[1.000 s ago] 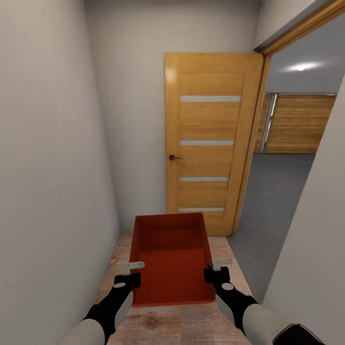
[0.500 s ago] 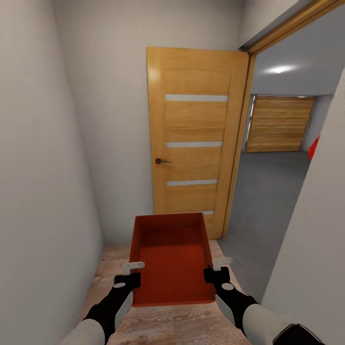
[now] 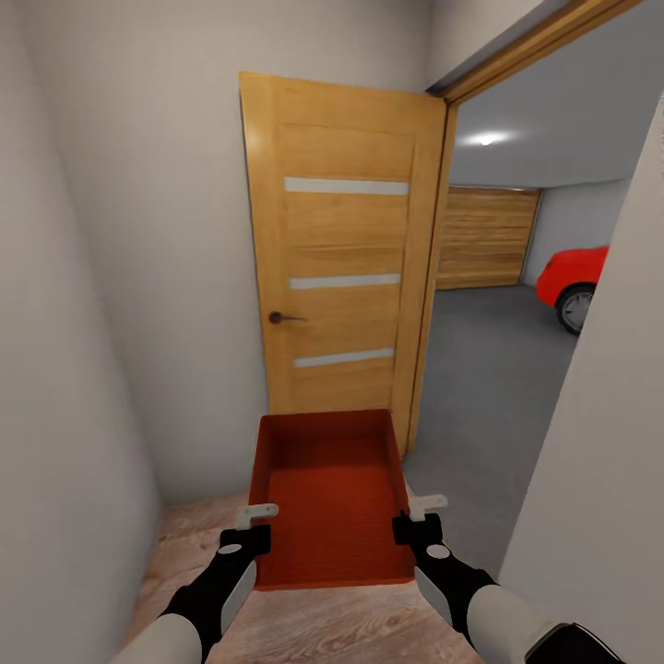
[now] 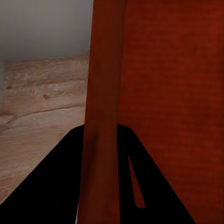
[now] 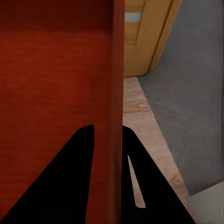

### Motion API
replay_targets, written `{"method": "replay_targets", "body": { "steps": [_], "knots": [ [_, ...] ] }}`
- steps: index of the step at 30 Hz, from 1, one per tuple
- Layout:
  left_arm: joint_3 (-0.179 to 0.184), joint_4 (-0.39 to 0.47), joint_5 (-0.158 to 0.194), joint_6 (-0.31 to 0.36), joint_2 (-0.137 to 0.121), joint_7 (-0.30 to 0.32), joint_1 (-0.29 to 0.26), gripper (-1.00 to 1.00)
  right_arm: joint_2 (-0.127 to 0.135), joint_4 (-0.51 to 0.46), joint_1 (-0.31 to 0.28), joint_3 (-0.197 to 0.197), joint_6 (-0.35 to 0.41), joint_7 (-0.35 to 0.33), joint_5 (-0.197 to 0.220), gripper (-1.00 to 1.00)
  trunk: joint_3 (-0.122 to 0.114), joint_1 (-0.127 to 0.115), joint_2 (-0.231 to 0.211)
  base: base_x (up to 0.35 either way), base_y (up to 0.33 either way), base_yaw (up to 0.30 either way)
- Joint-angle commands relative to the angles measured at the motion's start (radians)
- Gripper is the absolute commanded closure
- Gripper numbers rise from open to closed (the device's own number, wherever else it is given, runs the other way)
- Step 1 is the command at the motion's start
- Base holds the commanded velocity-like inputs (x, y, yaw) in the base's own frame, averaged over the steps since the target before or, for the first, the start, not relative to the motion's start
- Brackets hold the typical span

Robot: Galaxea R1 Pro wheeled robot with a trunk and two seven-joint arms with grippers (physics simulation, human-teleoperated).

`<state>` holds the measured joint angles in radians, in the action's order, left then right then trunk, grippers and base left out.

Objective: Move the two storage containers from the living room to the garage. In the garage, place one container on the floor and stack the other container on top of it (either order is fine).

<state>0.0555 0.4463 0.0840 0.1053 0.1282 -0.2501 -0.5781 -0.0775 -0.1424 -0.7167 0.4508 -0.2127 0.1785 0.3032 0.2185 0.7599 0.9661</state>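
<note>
Bin [image 3: 332, 498]: one orange-red, open-top, shallow bin, carried level in front of the robot above the wood plank floor [image 3: 323, 627]. It is empty, with a finely ribbed bottom. Its far end points toward the door.
Left gripper [image 3: 254, 524]: at the bin's left wall, near the corner closest to the robot. In the left wrist view the two dark fingers [image 4: 60, 186] sit one on each side of the thin wall [image 4: 100, 116], pinching it.
Right gripper [image 3: 417, 516]: at the bin's right wall, opposite the left gripper. In the right wrist view its fingers [image 5: 70, 182] straddle the wall [image 5: 114, 93] in the same way, one inside the bin and one outside, clamped on it.
Door [image 3: 341, 267]: wooden, with four pale glass slits and a dark handle [image 3: 281, 317]. It stands swung open against the white wall, just beyond the bin's far end.
Doorway: right of the door, framed in wood, opening onto the garage.
Garage floor [image 3: 489, 387]: dark grey. It begins just right of the door's foot, where the planks end.
Car [image 3: 576, 281]: red, partly seen through the doorway, well beyond the door, cut off by the near white wall.
Garage door [image 3: 484, 238]: wood-slatted, on the far wall behind the door's edge, with a ceiling light [image 3: 486, 139] above it.
</note>
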Motion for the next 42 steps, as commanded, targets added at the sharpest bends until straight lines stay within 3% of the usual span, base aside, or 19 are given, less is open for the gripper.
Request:
{"method": "replay_targets", "body": {
  "steps": [1,8,23,42],
  "knots": [
    [-0.023,0.006,-0.015,-0.004,-0.027,-0.061,0.0,1.0,-0.001,0.0,-0.001,-0.041,0.001,-0.001,0.048,1.0,0.001,0.001,0.001,0.251,0.267,-0.29],
    [-0.023,0.008,-0.015,-0.004,-0.027,-0.063,0.0,1.0,-0.001,0.001,-0.001,-0.041,0.001,-0.001,0.048,1.0,0.001,0.001,0.001,0.229,0.232,-0.29],
    [-0.025,0.008,-0.015,-0.004,-0.025,-0.063,0.0,1.0,-0.001,0.0,-0.001,-0.041,0.001,-0.002,0.048,1.0,0.001,0.001,0.001,0.054,0.038,-0.29],
    [-0.025,0.008,-0.015,-0.004,-0.025,-0.063,0.0,1.0,-0.001,0.0,-0.001,-0.041,0.001,-0.002,0.048,1.0,0.001,0.001,0.001,0.239,0.23,-0.29]
  ]
}}
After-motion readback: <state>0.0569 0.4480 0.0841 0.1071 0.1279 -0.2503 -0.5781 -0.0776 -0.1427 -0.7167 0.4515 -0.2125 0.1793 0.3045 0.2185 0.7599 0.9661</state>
